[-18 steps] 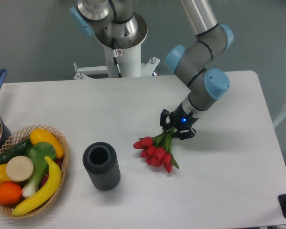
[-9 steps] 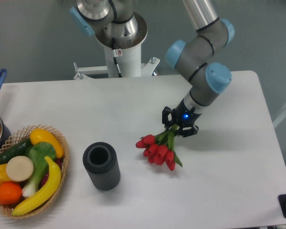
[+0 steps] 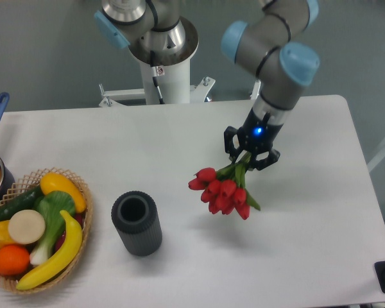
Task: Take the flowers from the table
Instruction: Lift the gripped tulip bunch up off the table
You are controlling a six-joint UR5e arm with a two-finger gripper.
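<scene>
Black two-finger gripper (image 3: 251, 154) clenched on the green stems of the bunch of red tulips (image 3: 222, 191), blooms hanging down and leftward, apparently lifted clear of the large white smooth table (image 3: 308, 256). Right of the dark grey ribbed cylindrical vase (image 3: 136, 223), well apart from it. Woven basket of colourful fruit and vegetables (image 3: 35, 228) left of that vase.

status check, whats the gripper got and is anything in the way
Gripper shut on the flowers, stems clamped. Bunch off the table, heads hanging down-left. Dark cylinder apart to the left, path clear.
</scene>
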